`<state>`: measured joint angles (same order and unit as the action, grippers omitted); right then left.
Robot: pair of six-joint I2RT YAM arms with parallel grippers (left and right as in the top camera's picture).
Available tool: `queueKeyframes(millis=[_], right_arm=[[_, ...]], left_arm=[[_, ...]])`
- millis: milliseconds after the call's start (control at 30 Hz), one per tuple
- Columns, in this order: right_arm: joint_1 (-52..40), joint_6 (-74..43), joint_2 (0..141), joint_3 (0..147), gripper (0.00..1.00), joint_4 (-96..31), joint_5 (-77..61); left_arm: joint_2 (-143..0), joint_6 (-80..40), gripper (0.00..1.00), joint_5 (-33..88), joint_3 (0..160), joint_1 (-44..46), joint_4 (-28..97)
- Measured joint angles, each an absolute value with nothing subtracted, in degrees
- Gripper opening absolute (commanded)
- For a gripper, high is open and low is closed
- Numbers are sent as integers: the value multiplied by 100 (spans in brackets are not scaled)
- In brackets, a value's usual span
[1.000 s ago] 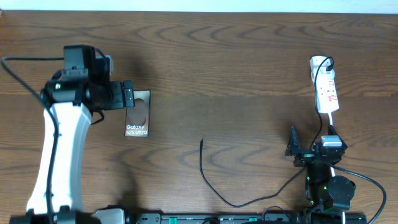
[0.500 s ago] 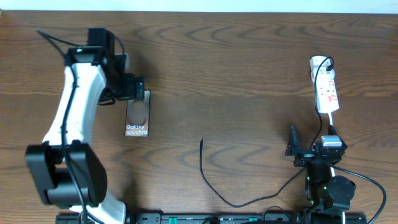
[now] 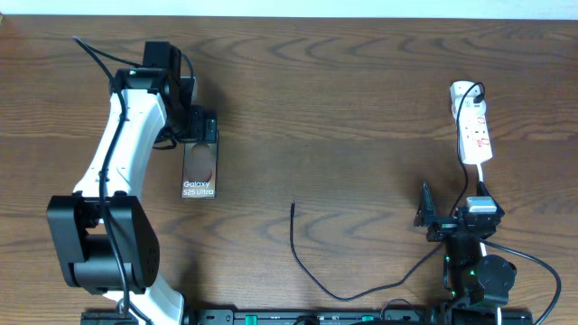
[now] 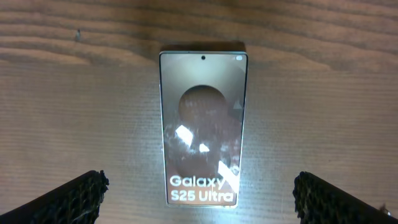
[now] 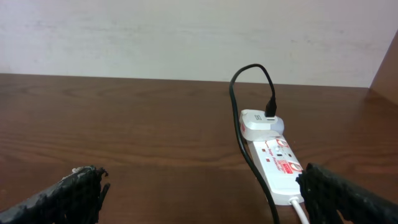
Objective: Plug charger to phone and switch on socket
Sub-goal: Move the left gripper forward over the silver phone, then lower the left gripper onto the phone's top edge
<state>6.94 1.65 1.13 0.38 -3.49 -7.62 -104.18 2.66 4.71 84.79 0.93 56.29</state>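
Observation:
The phone (image 3: 200,168) lies flat on the table, bronze face up with white "Galaxy S25 Ultra" lettering; it fills the middle of the left wrist view (image 4: 203,127). My left gripper (image 3: 200,126) hovers over the phone's far end, open and empty, its fingers wide apart either side of the phone (image 4: 199,202). The charger cable (image 3: 312,271) lies loose, its tip (image 3: 292,204) at mid table. Its plug end sits in the white socket (image 3: 472,128), which also shows in the right wrist view (image 5: 273,155). My right gripper (image 3: 452,217) rests near the front edge, open and empty.
The socket's white cord (image 3: 479,176) runs toward the right arm's base. A pale wall (image 5: 186,37) stands beyond the table's far edge. Bare wood lies between the phone and the socket.
My left arm has swung toward the far side and turned, so its gripper now sits over the phone's far end instead of at its left. The right arm, cable and phone have not moved.

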Motion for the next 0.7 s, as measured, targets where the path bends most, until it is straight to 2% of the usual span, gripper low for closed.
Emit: queueKeyframes(millis=[700], right_arm=[[694, 165, 113, 38, 99, -346, -762]], left_arm=[[-10418, 172, 98, 762, 7518, 97, 4810]])
